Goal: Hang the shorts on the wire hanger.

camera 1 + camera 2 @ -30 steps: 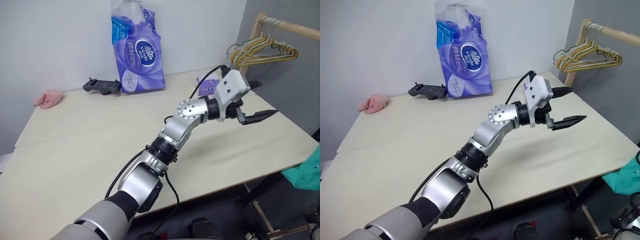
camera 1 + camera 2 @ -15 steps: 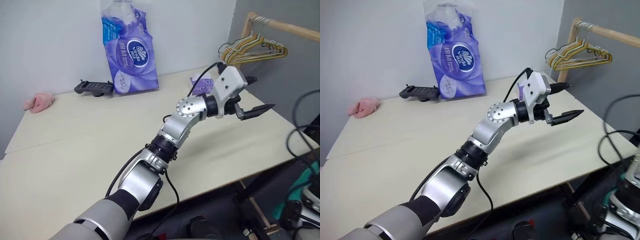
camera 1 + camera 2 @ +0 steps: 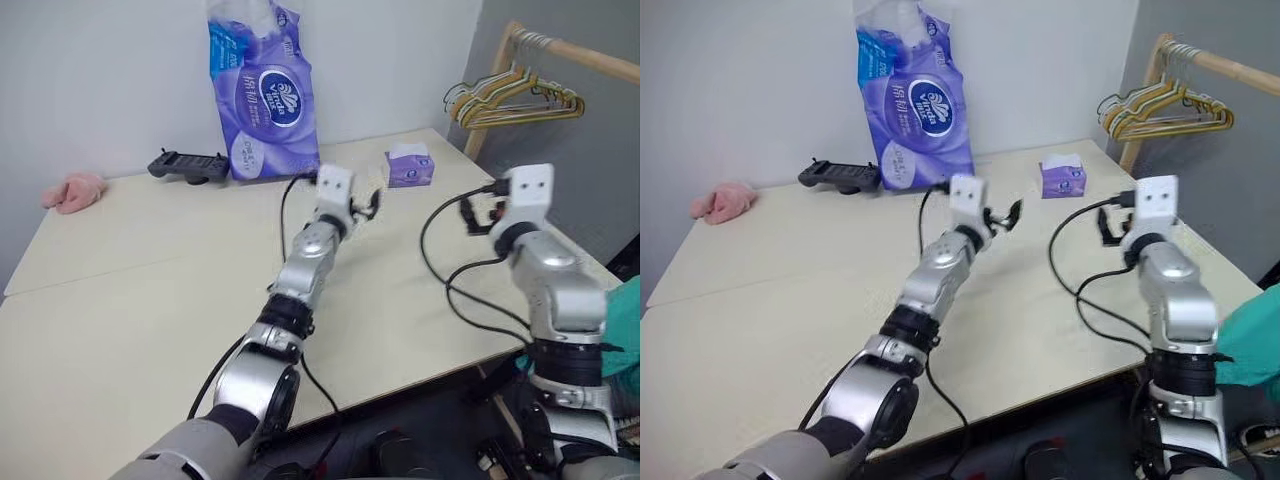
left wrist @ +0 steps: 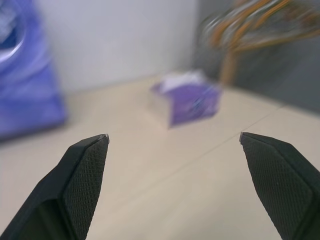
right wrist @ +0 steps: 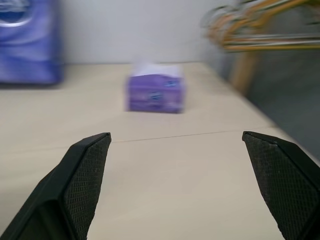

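The shorts (image 3: 1252, 340) show as one teal-green bundle at the right edge of the head views, off the worktop (image 3: 120, 300) and below its near right corner, beside the right arm. Neither arm touches them. Two grippers hover above the worktop, both pointing toward the far wall. The left gripper (image 4: 172, 137) has its jaws spread wide with nothing between them, and the right gripper (image 5: 175, 135) has its jaws spread equally wide and empty. One small purple tissue box (image 3: 410, 168) sits on the far right part of the worktop, ahead of both grippers and apart from them. One tall purple paper pack (image 3: 262, 95) stands upright against the back wall, with one black controller (image 3: 186, 165) lying just to its left. One small pink cloth (image 3: 70, 192) lies near the far left corner. A bunch of pale green and gold hangers (image 3: 510, 100) hangs from one wooden rail (image 3: 590, 58) past the worktop's right end; their number cannot be told.
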Controlling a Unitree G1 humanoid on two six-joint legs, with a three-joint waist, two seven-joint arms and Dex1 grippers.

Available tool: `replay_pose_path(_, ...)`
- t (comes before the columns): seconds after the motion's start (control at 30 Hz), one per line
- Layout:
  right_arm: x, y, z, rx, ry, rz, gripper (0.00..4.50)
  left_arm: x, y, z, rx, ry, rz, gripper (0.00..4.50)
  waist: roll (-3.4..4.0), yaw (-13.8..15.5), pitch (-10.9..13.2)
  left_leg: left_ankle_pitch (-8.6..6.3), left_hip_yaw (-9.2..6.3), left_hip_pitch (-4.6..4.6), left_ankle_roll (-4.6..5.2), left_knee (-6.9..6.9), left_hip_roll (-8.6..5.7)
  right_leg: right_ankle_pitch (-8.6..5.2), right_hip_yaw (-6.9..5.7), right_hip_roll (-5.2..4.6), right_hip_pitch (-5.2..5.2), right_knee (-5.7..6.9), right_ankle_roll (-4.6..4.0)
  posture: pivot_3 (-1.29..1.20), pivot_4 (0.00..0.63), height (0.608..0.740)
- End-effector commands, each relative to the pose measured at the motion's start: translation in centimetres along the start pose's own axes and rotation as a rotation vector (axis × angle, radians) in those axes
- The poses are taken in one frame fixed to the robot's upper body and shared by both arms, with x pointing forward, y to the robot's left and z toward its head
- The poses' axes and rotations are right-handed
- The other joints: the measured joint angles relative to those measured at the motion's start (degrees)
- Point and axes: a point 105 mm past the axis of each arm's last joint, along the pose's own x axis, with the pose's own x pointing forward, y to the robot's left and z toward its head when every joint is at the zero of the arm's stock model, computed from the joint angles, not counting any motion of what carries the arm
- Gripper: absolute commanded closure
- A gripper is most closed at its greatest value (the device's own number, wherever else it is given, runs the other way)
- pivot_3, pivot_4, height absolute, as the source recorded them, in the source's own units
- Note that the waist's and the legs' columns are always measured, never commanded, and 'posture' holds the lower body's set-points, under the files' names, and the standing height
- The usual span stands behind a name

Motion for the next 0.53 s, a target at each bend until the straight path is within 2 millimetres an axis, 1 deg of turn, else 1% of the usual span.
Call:
replay_pose_path(0.03,-0.4,2.9,0.5,-0.005,-0.066,0.134,0.01,-2.7,4.3,0.2,0.025,-0.028,0.167,0.00,-0.03,0.9,0.0,-0.03,-0.05,-0.02,-0.06,0.01,0.01,0.00,-0.05,-0.01,-0.05,0.04,0.00,-0.07,0.044,0.740)
replay_pose_path(0.07,-0.5,3.5,0.3,-0.003,-0.068,0.160,0.01,-3.4,5.0,0.0,0.033,-0.026,0.196,0.00,-0.03,1.8,0.0,-0.07,-0.11,-0.11,-0.14,0.02,0.02,0.01,-0.09,-0.01,-0.15,0.06,-0.02,-0.03,0.042,0.740)
replay_pose_path(0.1,-0.5,3.8,0.2,-0.003,-0.070,0.176,0.01,-3.9,5.4,-0.2,0.038,-0.023,0.212,0.00,-0.05,2.6,0.0,-0.06,-0.19,-0.43,-0.17,0.05,0.01,0.04,-0.19,-0.07,-0.43,0.08,-0.07,-0.01,0.040,0.740)
replay_pose_path(0.17,-0.6,5.8,-0.7,0.000,-0.066,0.235,0.01,-6.7,8.3,-1.4,0.034,-0.005,0.330,0.00,-0.16,4.4,-0.1,-0.04,-0.25,-0.72,-0.21,0.10,-0.03,0.11,-0.27,-0.11,-0.72,0.11,-0.17,0.04,0.038,0.740)
replay_pose_path(0.23,-0.4,7.0,-1.4,0.002,-0.064,0.262,0.01,-8.7,9.7,-1.7,0.050,-0.004,0.386,0.00,-0.32,6.1,-0.2,-0.02,-0.37,-0.66,-0.46,0.04,-0.02,0.10,-0.34,-0.09,-0.73,0.09,-0.22,0.08,0.035,0.740)
replay_pose_path(0.3,0.0,7.7,-1.8,0.019,-0.063,0.266,0.01,-9.8,10.0,-1.9,0.062,0.003,0.398,0.00,-0.40,8.1,-0.3,0.01,-0.53,-0.65,-0.63,0.02,-0.01,0.10,-0.48,-0.07,-0.72,0.10,-0.27,0.14,0.031,0.740)
replay_pose_path(0.4,0.5,8.3,-2.3,0.024,-0.064,0.273,0.01,-10.4,10.3,-2.0,0.069,0.011,0.407,0.00,-0.65,11.6,-0.4,0.06,-0.88,-0.68,-0.67,0.03,-0.01,0.29,-1.00,-0.11,-0.62,-0.05,-0.61,0.17,0.030,0.740)
replay_pose_path(0.47,0.7,8.5,-2.7,0.033,-0.060,0.274,0.01,-10.7,10.2,-2.0,0.075,0.008,0.404,0.00,-0.71,13.3,-0.4,0.16,-1.16,-0.67,-0.79,0.04,0.00,0.34,-1.27,-0.12,-0.61,-0.08,-0.74,0.21,0.023,0.740)
replay_pose_path(0.5,0.9,8.5,-3.0,0.042,-0.055,0.269,0.01,-10.7,10.1,-2.1,0.077,0.010,0.397,0.00,-0.74,14.1,-0.4,0.23,-1.25,-0.65,-0.80,0.04,0.00,0.37,-1.35,-0.12,-0.40,-0.08,-0.82,0.22,0.024,0.740)
replay_pose_path(0.53,1.1,8.3,-3.2,0.051,-0.052,0.255,0.01,-10.7,9.9,-2.3,0.078,0.018,0.378,0.00,-0.74,14.1,-0.4,0.31,-1.38,-0.62,-0.85,0.04,0.00,0.40,-1.48,-0.12,-0.31,-0.08,-0.88,0.23,0.025,0.740)
